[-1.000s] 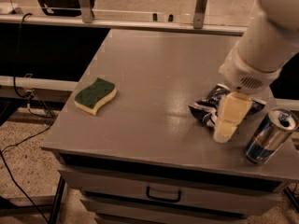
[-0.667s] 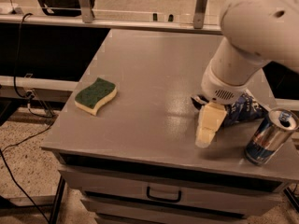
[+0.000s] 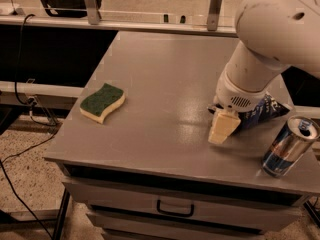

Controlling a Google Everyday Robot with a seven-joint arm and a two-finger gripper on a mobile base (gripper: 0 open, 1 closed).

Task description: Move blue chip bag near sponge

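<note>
The blue chip bag (image 3: 261,113) lies crumpled on the grey table (image 3: 165,79) at the right, partly hidden behind my arm. My gripper (image 3: 222,127) is low over the table, just left of the bag's visible part and touching or nearly touching it. The sponge (image 3: 102,102), green on top and pale yellow below, lies flat near the table's left edge, far from the bag and the gripper.
A blue-and-silver drink can (image 3: 290,146) stands at the front right corner, close to the bag. My large white arm (image 3: 270,39) hangs over the right side. Drawers (image 3: 175,206) sit below the tabletop. Cables lie on the floor at the left.
My gripper has moved left and a little forward across the bag. The bag's left part is now covered by the arm and its right part shows. Sponge and can have not moved.
</note>
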